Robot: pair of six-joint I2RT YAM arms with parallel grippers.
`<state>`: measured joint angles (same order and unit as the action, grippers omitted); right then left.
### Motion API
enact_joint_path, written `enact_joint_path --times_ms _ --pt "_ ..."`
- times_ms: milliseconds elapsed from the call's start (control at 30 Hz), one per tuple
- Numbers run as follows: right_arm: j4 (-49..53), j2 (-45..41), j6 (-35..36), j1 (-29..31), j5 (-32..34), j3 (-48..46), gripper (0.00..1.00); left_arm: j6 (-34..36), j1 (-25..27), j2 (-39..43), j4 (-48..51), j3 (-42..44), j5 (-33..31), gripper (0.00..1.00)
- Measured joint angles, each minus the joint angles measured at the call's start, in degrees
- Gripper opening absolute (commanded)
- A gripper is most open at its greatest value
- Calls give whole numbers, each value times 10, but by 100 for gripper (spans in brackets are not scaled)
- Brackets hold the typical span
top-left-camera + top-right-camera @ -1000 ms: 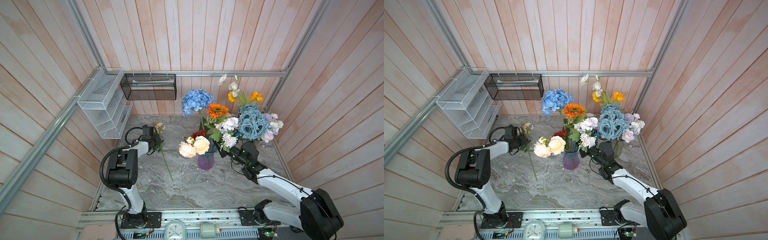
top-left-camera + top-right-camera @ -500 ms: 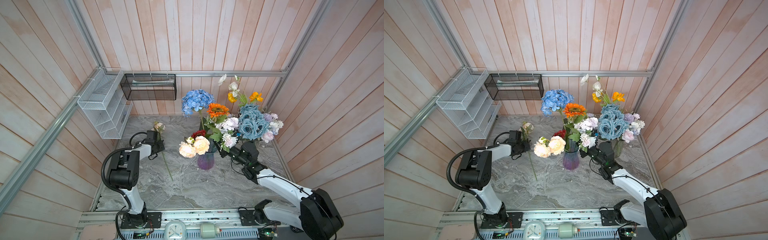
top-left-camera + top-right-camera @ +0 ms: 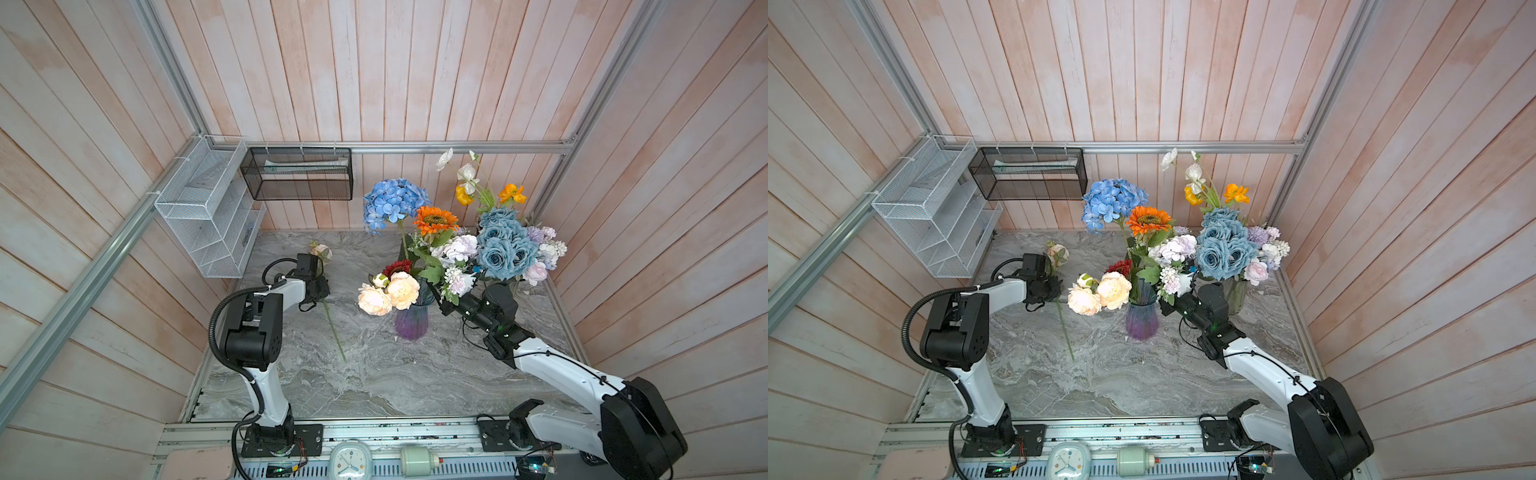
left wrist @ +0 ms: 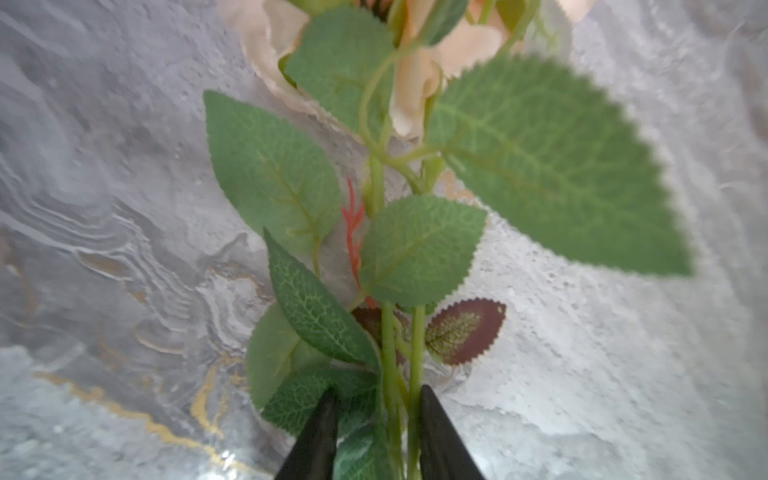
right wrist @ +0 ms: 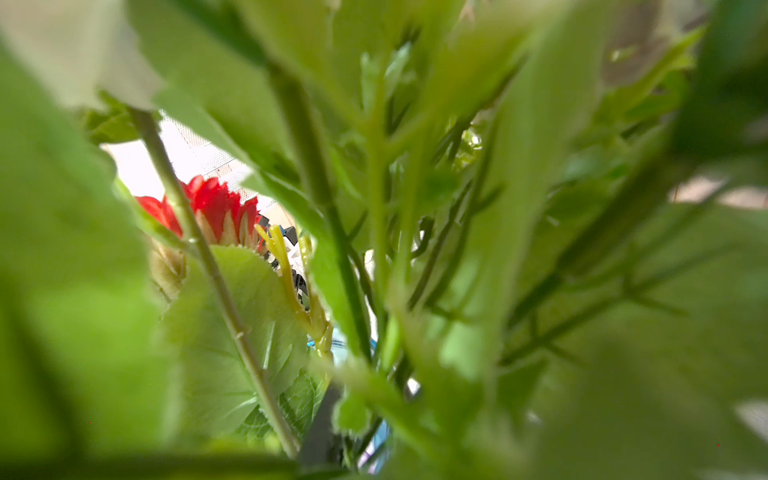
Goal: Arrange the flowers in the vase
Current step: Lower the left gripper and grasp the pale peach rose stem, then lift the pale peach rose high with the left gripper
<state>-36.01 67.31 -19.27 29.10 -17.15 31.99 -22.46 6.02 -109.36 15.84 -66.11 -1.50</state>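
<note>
My left gripper [image 3: 320, 289] sits low over the marble table [image 3: 374, 386], well to the left of the purple vase [image 3: 410, 325]. A loose rose [image 3: 321, 251] lies flat there. Its pale bloom lies farther back than the vase, and its long stem ends about level with the vase's foot. In my left wrist view my two black fingers [image 4: 320, 440] stand spread on either side of its twin green stems. One finger touches the stems and a leaf fills the gap at the other, so I am around the rose but not pinching it tight.

The vase stands upright and already holds a blue hydrangea [image 3: 392, 201], an orange sunflower [image 3: 434, 219], two peach roses [image 3: 390, 291] drooping over its left rim and a dark red flower [image 3: 397, 267]. Just right of the vase and a little behind it rise the blue roses [image 3: 500, 245], with orange and white poppies [image 3: 511, 193] above them. Under them, in a top view, I see a clear glass jar [image 3: 1235, 295].

My right gripper [image 3: 441, 305] is pushed into the leaves just beside the vase's mouth, on its right. My right wrist view shows mostly blurred stems and leaves, so I cannot tell whether those fingers are spread or pinching anything.
</note>
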Motion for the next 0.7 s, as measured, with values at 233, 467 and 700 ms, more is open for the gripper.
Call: enact_joint_path --times_ms 233,467,700 --pt "0 0 0 0 0 0 21 31 28 -25 62 -46 -50 37" --pt "0 0 8 0 0 0 20 57 39 -63 96 -102 -87 23" --pt "0 -1 13 0 2 -1 21 61 40 -61 96 -101 -95 2"
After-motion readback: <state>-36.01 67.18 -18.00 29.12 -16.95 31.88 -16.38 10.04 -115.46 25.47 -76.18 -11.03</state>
